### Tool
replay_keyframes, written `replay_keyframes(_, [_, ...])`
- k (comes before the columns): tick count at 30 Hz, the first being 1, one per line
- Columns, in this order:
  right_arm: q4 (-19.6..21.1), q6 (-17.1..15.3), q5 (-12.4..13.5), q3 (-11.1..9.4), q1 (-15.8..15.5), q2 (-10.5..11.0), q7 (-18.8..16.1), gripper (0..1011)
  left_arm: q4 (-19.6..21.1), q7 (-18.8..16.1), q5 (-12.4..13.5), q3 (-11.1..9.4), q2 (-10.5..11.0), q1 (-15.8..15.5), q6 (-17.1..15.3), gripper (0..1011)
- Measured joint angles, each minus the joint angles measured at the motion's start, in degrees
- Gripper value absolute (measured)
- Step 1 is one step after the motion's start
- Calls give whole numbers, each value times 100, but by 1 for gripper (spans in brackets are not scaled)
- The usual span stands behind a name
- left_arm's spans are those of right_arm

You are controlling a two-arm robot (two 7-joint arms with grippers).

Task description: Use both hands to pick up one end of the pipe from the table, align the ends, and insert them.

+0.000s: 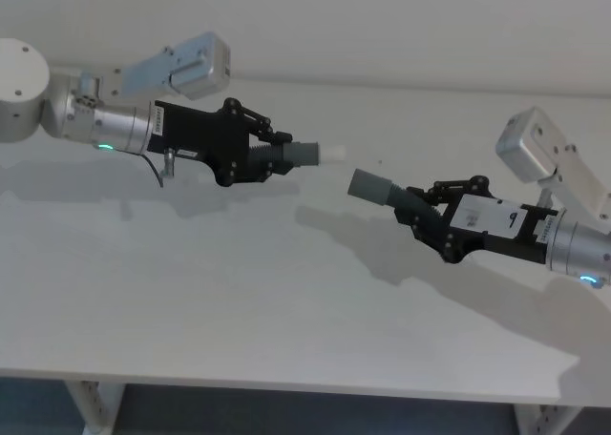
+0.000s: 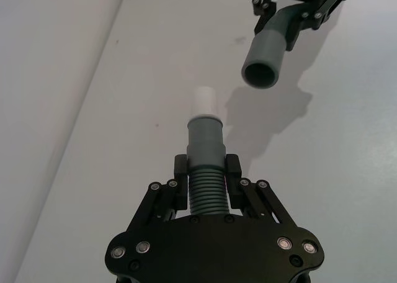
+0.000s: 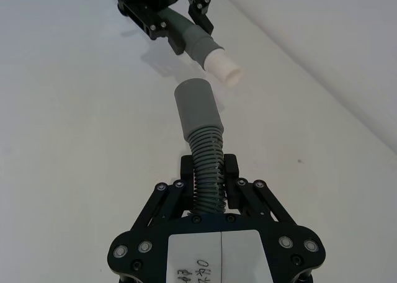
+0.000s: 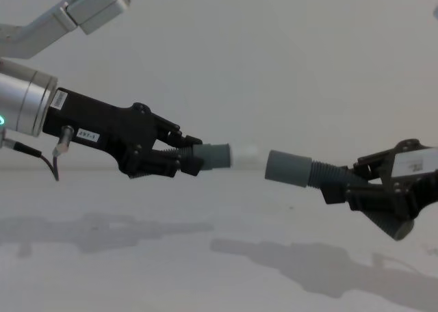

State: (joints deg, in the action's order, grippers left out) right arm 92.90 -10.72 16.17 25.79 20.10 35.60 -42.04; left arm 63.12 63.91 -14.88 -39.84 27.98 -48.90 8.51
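Both pipe pieces are held in the air above the white table (image 1: 239,301). My left gripper (image 1: 270,155) is shut on the ribbed part of one piece (image 2: 206,190). That piece's grey cuff (image 4: 213,155) and whitish tip (image 4: 243,154) point to the right. My right gripper (image 1: 422,208) is shut on the ribbed part of the other piece (image 3: 207,165). The plain wider cuff (image 4: 287,167) of this one points left, toward the tip. The two ends face each other across a small gap, apart. The wide cuff sits slightly lower than the tip.
A pale wall rises behind the table's far edge (image 1: 401,87). The table's front edge (image 1: 286,385) runs across the bottom of the head view, with a metal leg (image 1: 94,408) below it. The arms' shadows fall on the bare surface.
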Motion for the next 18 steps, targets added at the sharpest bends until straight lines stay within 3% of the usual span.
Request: replay_keyframes(18, [-202, -14, -36, 165, 185, -5, -1, 274, -61, 203, -142, -131, -35, -82, 35, 347])
